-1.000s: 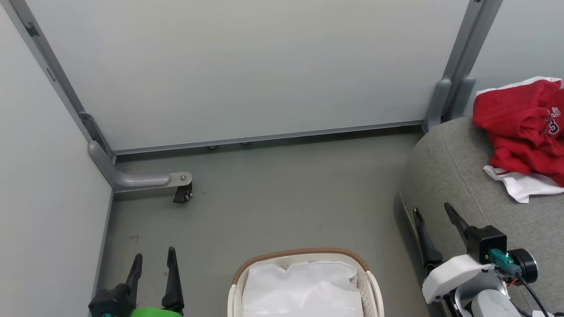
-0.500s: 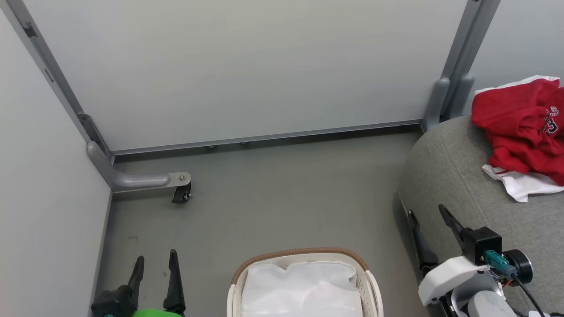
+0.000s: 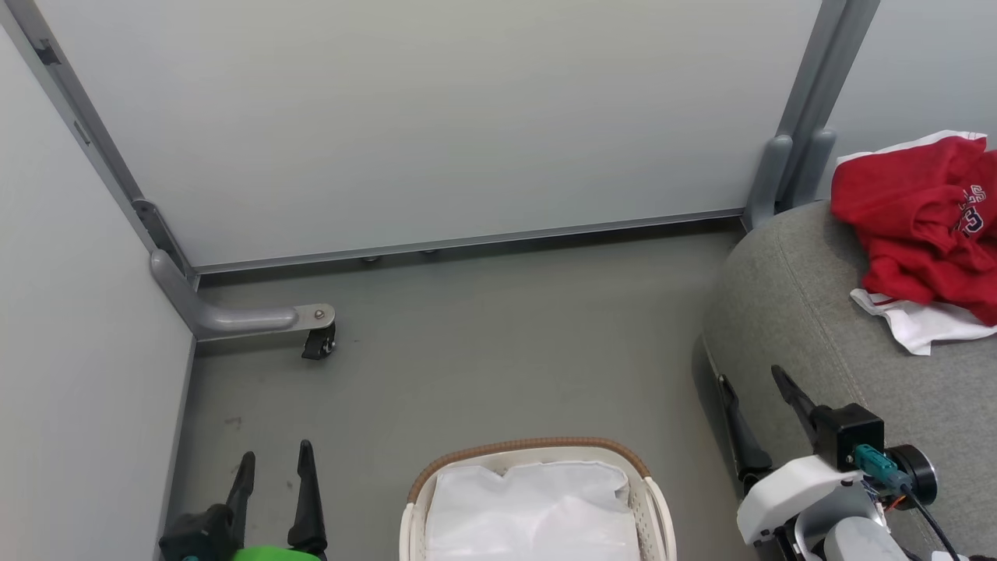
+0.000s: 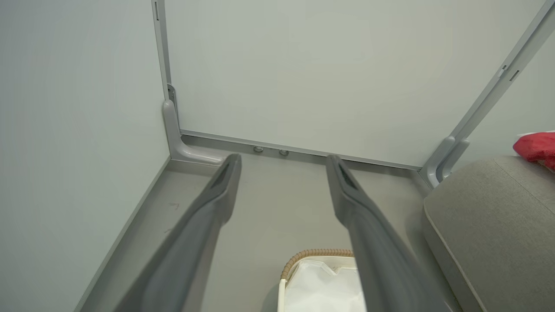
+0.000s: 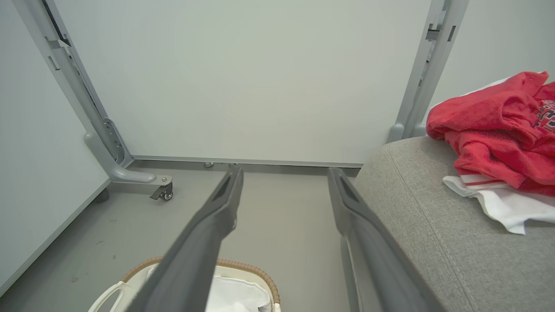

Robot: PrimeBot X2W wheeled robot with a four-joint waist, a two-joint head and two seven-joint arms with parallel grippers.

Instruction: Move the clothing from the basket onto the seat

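The red-and-white clothing [image 3: 923, 226] lies crumpled on the grey sofa seat [image 3: 794, 296] at the right, its lettering facing up; it appears as clothing [image 5: 498, 134] on the seat [image 5: 425, 208] in the right wrist view too. The basket [image 3: 537, 456] stands on the floor at the bottom centre, with just its white liner [image 3: 530, 514] inside. My left gripper [image 3: 276, 460] is open at the lower left, empty. My right gripper [image 3: 752, 382] is open beside the sofa's front edge, empty. The left wrist view has the basket [image 4: 314, 253] and a red corner of clothing [image 4: 537, 147].
Pale partition walls close off the back and left. A grey metal foot with a caster [image 3: 319, 343] juts onto the floor at the left. A grey post [image 3: 787, 171] stands behind the sofa. Bare grey floor [image 3: 498, 351] lies between basket and wall.
The whole picture has shifted slightly, so the camera moved. My right gripper sits a little lower and further left than before. The clothing and basket have not moved.
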